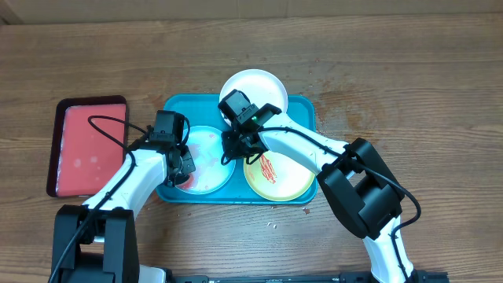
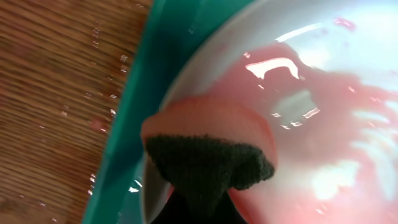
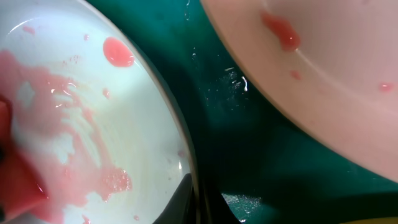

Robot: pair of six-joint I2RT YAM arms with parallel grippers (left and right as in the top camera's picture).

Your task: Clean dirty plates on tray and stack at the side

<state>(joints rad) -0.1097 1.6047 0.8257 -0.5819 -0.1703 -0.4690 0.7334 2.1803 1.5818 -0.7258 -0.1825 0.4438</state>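
The teal tray holds three plates. The light blue plate lies at its left, smeared pink. The yellow-green rimmed plate lies at its right with red streaks. The white plate rests over the far rim. My left gripper is shut on the dark sponge, which is stained pink and pressed on the light blue plate near the tray rim. My right gripper pinches the right rim of that plate, with one finger inside it.
A smaller red tray with a dark rim lies on the wooden table left of the teal tray. Water drops lie on the tray floor and on the wood. A pale plate with red drops is close to the right gripper.
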